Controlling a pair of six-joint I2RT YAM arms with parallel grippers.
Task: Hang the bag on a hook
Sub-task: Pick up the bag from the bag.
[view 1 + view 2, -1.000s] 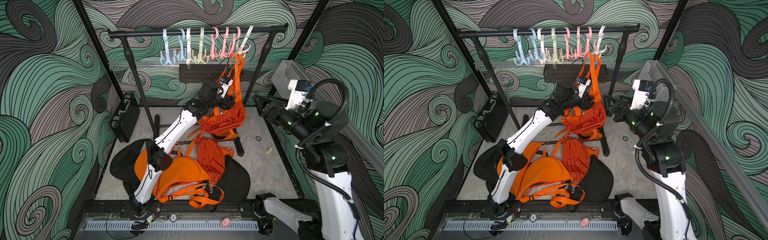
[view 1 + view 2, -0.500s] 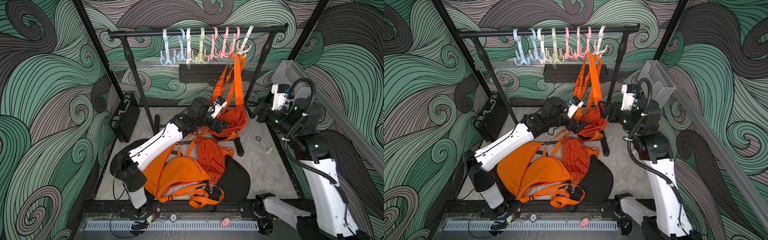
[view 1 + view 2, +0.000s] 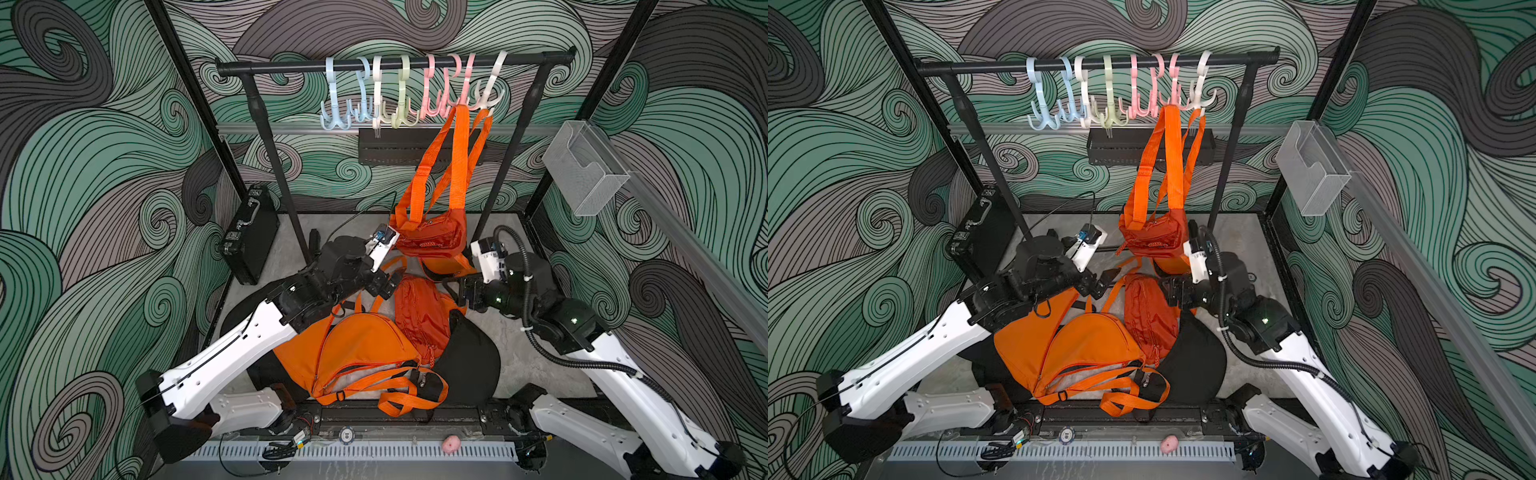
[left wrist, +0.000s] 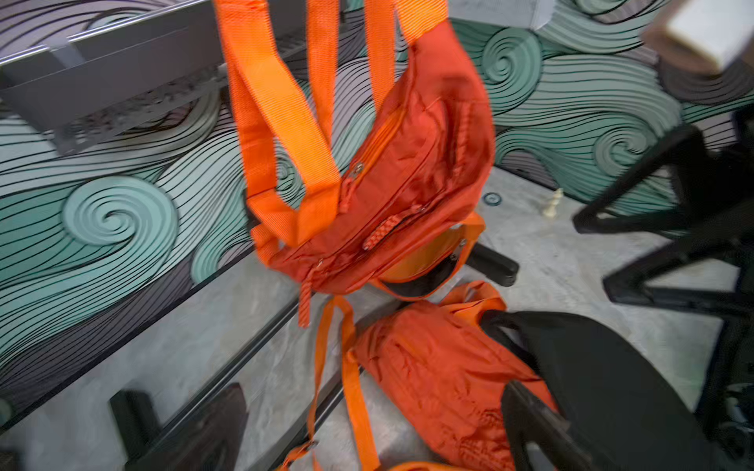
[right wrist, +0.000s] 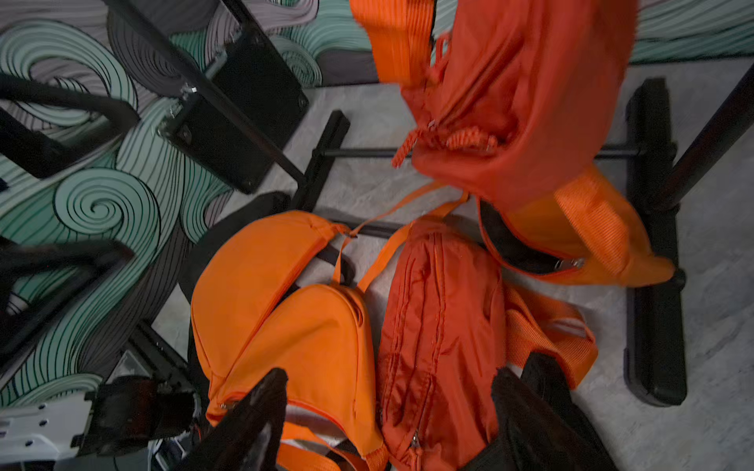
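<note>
Top views, both of them: looking down on a grey surface (image 3: 536, 345) with a black garment rack (image 3: 261, 112) standing at the back. Piled at the front of that surface: a bright orange waist bag (image 3: 361, 345), a crinkly rust-orange bag (image 3: 419, 316) beside it, and a black bag (image 3: 473, 365) tucked partly under both.

Hanging near the rack's right end, clear of the surface: the rust-orange hanging bag (image 3: 430, 241), with a brighter orange bag (image 3: 442, 266) right behind and below it. Can follow orange straps (image 3: 457, 158) up to the last pink hook (image 3: 468, 79) and the white hook (image 3: 493, 79). Can't sort out which strap belongs to which bag.

Left gripper (image 3: 386, 284) low over the pile, just beside the hanging bag, jaws spread wide and gripping nothing. Same story in the left wrist view, though blurry. Right gripper (image 3: 455, 291) on the other side, near the lower hanging bag, likewise spread apart and not clamped on anything.

Smallest bits: a white chess pawn (image 4: 551, 204) on the surface past the rack's foot, plus a pink blob (image 3: 450, 444) at the front edge.
</note>
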